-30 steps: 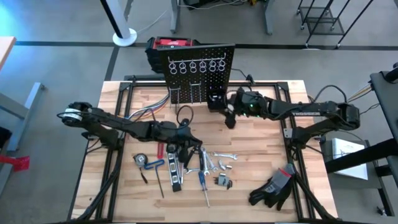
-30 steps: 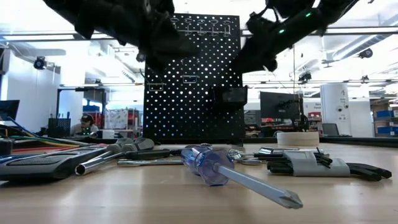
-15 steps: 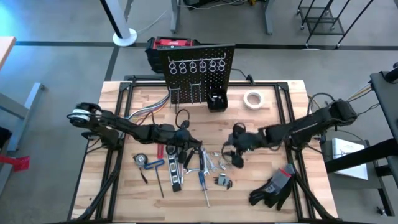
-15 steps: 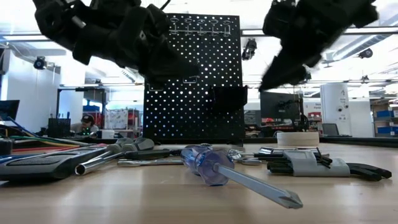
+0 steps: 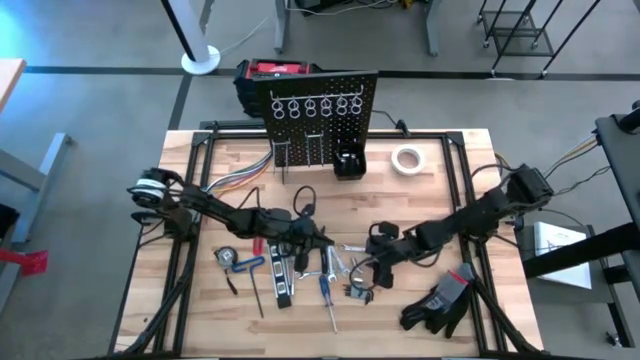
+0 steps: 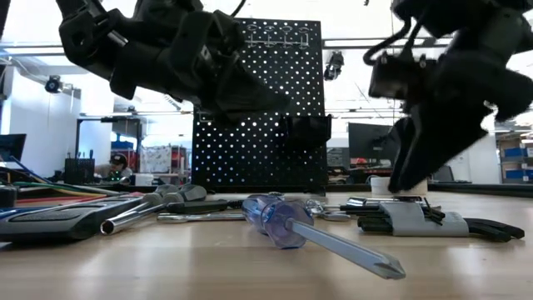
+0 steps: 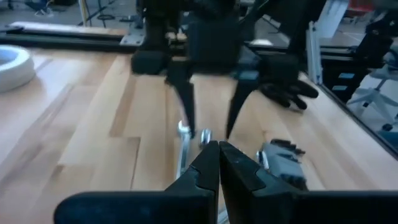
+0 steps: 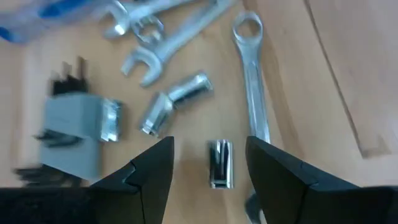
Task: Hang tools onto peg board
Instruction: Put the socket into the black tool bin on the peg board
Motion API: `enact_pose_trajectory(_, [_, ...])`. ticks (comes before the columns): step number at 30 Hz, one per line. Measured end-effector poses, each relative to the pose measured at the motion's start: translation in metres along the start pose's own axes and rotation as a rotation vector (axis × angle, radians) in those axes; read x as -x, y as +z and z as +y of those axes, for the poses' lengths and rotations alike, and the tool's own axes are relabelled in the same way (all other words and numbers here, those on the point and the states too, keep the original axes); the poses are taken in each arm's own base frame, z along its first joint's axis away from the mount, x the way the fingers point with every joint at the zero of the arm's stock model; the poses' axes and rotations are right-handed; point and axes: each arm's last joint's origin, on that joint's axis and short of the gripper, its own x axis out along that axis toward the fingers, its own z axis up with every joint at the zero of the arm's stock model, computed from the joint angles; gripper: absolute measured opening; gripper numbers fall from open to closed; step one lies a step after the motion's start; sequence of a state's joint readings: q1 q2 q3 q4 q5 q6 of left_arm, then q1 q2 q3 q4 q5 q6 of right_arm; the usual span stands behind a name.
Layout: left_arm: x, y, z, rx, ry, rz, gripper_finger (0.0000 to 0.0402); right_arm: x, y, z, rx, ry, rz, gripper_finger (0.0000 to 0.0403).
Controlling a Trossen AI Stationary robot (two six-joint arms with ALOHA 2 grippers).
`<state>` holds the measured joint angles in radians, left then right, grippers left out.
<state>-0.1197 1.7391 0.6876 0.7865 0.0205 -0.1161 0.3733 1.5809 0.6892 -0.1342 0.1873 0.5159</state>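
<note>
We see the right gripper (image 8: pixel 210 163) part-open and empty over a small silver socket (image 8: pixel 219 163) mid-desk among the tools (image 5: pixel 320 268); the left gripper (image 7: pixel 218 163) closed, empty; the peg board (image 5: pixel 322 118) at the far edge.

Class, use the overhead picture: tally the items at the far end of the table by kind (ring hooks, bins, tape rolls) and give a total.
Silver ring hooks on the peg board: 6
Black bin: 1
White tape roll: 1
Total: 8
</note>
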Motion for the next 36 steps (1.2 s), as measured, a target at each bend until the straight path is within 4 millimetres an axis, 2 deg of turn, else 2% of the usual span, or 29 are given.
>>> enact_pose_trajectory(9, [0.003, 0.004, -0.001, -0.024, -0.002, -0.011, 0.0, -0.015, -0.007, -0.001, -0.006, -0.036, 0.043, 0.0137])
enact_pose_trajectory(16, [0.005, 0.008, -0.001, -0.039, -0.001, -0.018, 0.0, -0.013, -0.007, -0.001, -0.006, -0.043, 0.03, 0.0051])
enact_pose_trajectory(19, [0.015, 0.008, -0.002, -0.056, -0.037, 0.028, 0.0, -0.01, -0.005, -0.001, 0.019, -0.037, 0.02, 0.0046])
enact_pose_trajectory(26, [0.062, 0.018, -0.006, -0.053, -0.064, -0.074, 0.0, 0.007, 0.022, 0.001, 0.119, -0.02, -0.163, 0.0046])
enact_pose_trajectory(28, [0.076, 0.018, -0.004, -0.041, -0.013, -0.107, 0.0, 0.014, 0.034, -0.001, 0.154, -0.012, -0.241, 0.0046])
enact_pose_trajectory(32, [0.097, 0.006, 0.002, 0.031, 0.17, -0.122, 0.0, 0.029, 0.058, -0.012, 0.2, -0.065, -0.368, 0.0046])
enact_pose_trajectory(36, [0.109, -0.006, 0.002, 0.057, 0.188, -0.137, 0.0, 0.043, 0.081, -0.03, 0.209, -0.15, -0.459, 0.0046])
